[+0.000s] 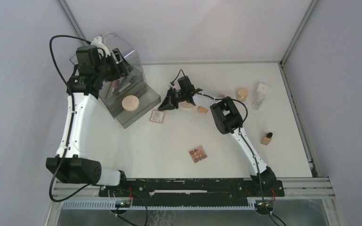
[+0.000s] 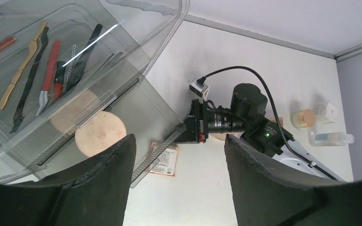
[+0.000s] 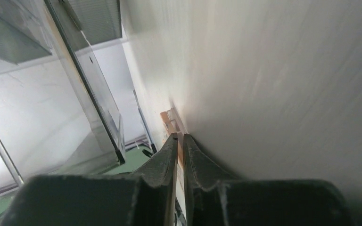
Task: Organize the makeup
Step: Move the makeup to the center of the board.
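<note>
A thin square peach palette (image 1: 156, 116) lies on the white table (image 1: 136, 150), just off the front corner of the clear acrylic tiered organizer (image 1: 143, 87). The right gripper (image 3: 179, 137) is low over it, jaws nearly together and pinching the palette's thin edge. A round peach powder disc (image 1: 131, 102) sits on the organizer's lower step, and a red pencil (image 2: 52, 59) and a thin black brush (image 2: 29, 82) lie in its top tray. The left gripper (image 2: 179, 139) hovers above the organizer, jaws spread wide and empty. Further right on the table, well apart, are a patterned square palette (image 1: 198, 153), a beige sponge (image 1: 202, 109), a peach-lidded jar (image 1: 242, 93) and a tan bottle with a black cap (image 1: 266, 138).
</note>
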### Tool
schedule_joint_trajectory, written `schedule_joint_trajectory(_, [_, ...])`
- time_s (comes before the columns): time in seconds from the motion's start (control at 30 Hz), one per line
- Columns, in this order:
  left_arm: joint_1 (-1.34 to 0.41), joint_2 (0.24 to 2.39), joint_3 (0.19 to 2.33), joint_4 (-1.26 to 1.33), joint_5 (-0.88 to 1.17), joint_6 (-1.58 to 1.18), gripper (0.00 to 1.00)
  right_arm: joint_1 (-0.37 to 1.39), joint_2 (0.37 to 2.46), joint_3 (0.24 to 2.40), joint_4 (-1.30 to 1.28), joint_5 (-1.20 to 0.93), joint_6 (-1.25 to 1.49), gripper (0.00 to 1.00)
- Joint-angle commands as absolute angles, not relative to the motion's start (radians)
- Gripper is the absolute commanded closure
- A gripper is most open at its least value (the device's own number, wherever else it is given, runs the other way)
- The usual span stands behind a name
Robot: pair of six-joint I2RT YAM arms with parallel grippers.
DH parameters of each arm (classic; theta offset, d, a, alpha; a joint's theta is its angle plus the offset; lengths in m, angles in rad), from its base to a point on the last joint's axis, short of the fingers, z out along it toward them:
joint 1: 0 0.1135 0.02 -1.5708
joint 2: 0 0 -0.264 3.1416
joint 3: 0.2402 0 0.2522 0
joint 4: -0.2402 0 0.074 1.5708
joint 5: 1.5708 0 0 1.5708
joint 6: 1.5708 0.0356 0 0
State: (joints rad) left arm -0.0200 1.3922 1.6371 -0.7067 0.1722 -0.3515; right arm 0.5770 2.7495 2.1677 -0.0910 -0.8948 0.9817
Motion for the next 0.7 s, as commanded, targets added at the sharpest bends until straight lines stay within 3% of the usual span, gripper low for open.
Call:
schedule_joint_trajectory(0.0, [-0.019, 1.346, 1.613, -0.666, 0.201, -0.363, 0.27, 0.574, 2.684, 2.116, -0.236, -0.912, 0.844, 0.86])
schedule_joint_trajectory(0.27, [-0.058, 1.313, 1.601, -0.69, 0.119, -0.345, 0.28, 0.573, 2.496, 1.927, -0.383, -0.905, 0.594, 0.91])
schedule_joint_trajectory(0.47, [-0.252, 1.28, 1.594, -0.775, -0.167, -0.247, 0.25, 0.526, 2.185, 1.642, -0.188, -0.945, 0.604, 0.91])
schedule_joint_trajectory(0.5, [-0.311, 1.279, 1.584, -0.792, -0.234, -0.234, 0.25, 0.517, 2.12, 1.595, -0.164, -0.918, 0.602, 0.85])
schedule_joint_trajectory(0.6, [-0.461, 1.29, 1.499, -0.816, -0.394, -0.242, 0.23, 0.491, 1.928, 1.496, -0.188, -0.827, 0.549, 0.46])
schedule_joint_trajectory(0.67, [-0.526, 1.305, 1.419, -0.816, -0.413, -0.258, 0.22, 0.476, 1.82, 1.43, -0.239, -0.751, 0.507, 0.33])
